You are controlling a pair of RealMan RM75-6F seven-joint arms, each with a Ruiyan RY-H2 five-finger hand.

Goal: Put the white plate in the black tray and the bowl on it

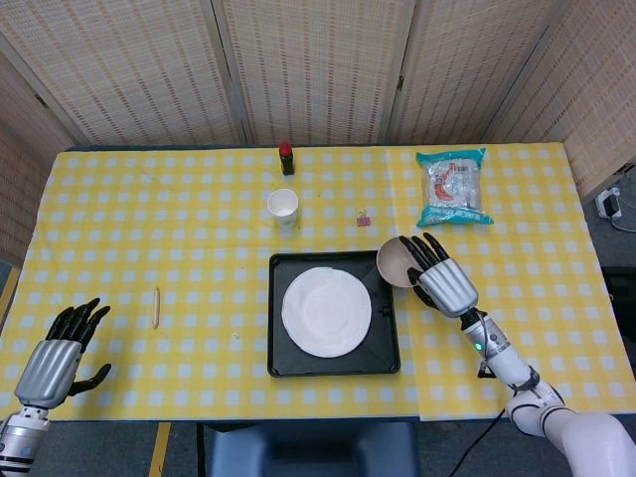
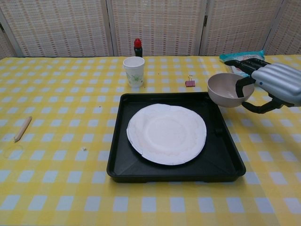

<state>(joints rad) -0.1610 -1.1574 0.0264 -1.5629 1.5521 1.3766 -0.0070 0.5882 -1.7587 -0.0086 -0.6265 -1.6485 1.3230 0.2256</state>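
Note:
The white plate (image 1: pixel 327 311) (image 2: pixel 166 133) lies flat inside the black tray (image 1: pixel 383 350) (image 2: pixel 225 162) at the table's front middle. My right hand (image 1: pixel 442 280) (image 2: pixel 275 84) grips the beige bowl (image 1: pixel 395 261) (image 2: pixel 225 89) by its rim, fingers inside and thumb under. The bowl is lifted off the cloth and tilted, hanging over the tray's far right corner. Near the table's front left edge my left hand (image 1: pixel 55 360) hovers with fingers apart, holding nothing; only the head view shows it.
A paper cup (image 1: pixel 282 208) (image 2: pixel 134 71) and a red-capped bottle (image 1: pixel 286 157) (image 2: pixel 138 47) stand behind the tray. A pink binder clip (image 1: pixel 364 217) (image 2: pixel 190 83) lies nearby. A snack bag (image 1: pixel 453 186) (image 2: pixel 244 60) lies at the back right. A wooden stick (image 1: pixel 156 307) (image 2: pixel 22 128) lies at left.

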